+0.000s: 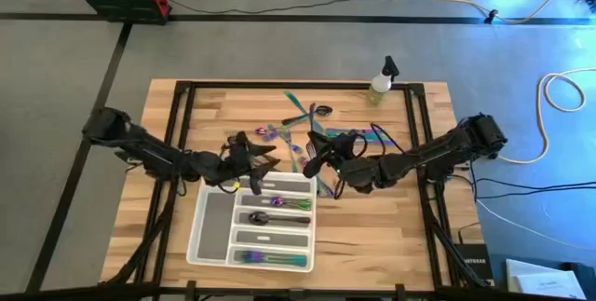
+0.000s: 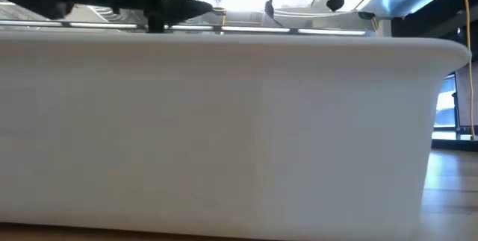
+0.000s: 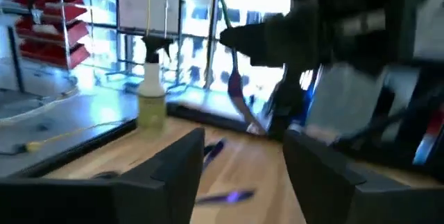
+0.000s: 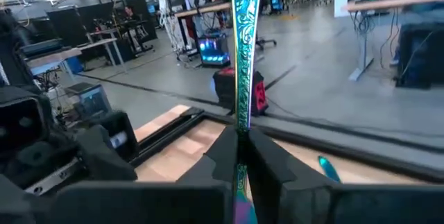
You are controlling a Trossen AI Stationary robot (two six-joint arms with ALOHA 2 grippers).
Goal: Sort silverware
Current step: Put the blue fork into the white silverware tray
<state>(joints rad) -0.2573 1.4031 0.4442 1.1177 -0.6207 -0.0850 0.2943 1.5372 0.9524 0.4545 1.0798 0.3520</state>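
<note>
The silverware lies as a loose iridescent heap (image 1: 300,122) on the wooden table beyond the white compartment tray (image 1: 216,228), which holds more pieces (image 1: 276,218). My right gripper (image 1: 313,158) hangs just past the tray's far right corner, shut on one teal-purple piece (image 4: 243,57). My left gripper (image 1: 270,159) hovers open over the tray's far edge, facing the right one, nothing between its fingers (image 3: 177,165). In the low view the tray wall (image 2: 224,129) hides the table. My right gripper pinches the slim iridescent piece between its two fingers (image 4: 267,156), part-way along its length (image 4: 241,135). The teal patterned end juts out past the fingertips; a purple part runs back between them. In the left wrist view the piece (image 3: 234,78) slants steeply, above the table.
A small spray bottle (image 1: 380,85) stands at the table's far right, by the black frame rail (image 1: 416,124). Loose purple pieces (image 3: 225,196) lie on the wood ahead of my left gripper. Bare wood shows to the right of the tray.
</note>
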